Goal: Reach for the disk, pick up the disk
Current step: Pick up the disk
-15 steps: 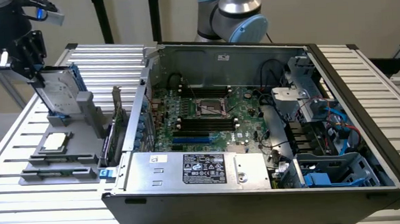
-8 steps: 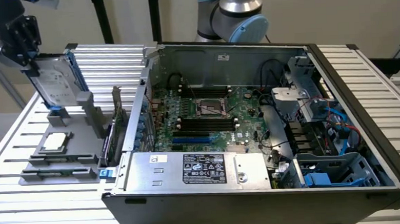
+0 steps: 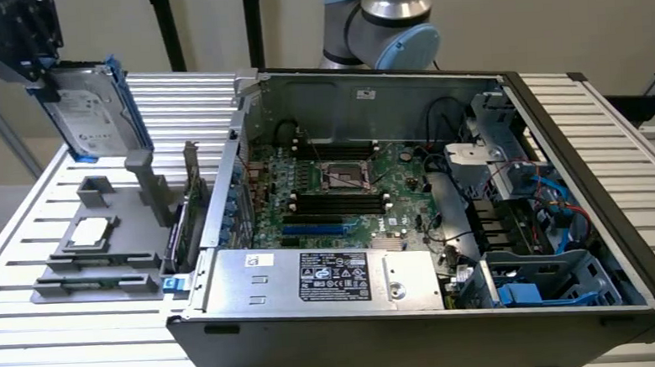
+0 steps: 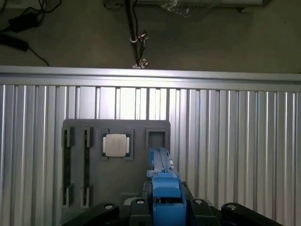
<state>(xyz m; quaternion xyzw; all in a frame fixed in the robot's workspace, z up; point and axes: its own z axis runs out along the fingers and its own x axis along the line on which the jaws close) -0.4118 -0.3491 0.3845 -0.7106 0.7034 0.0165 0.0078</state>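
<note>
Exterior view first: I have the tool (image 3: 43,74) at the upper part of the exterior view's left, clamped on the disk (image 3: 94,112). The disk hangs on edge and slightly tilted, its white label facing the camera and its blue bracket running along both long sides. As far as I can judge, it is up in the air, clear of the grey fixture tray (image 3: 134,240) that sits below it on the slatted metal worktop (image 3: 90,347).

A small square silver chip (image 3: 92,234) lies in a pocket of that tray. To the exterior view's right of the tray stands the open computer case (image 3: 425,334), with the motherboard (image 3: 340,191) exposed and a silver box with a black-and-white label (image 3: 310,277) near its front wall. The robot arm (image 3: 392,20) rises behind the case.

On the wrist view I look down past the blue bracket, pinched between the black fingers (image 4: 136,209), at the tray and the chip beneath.
</note>
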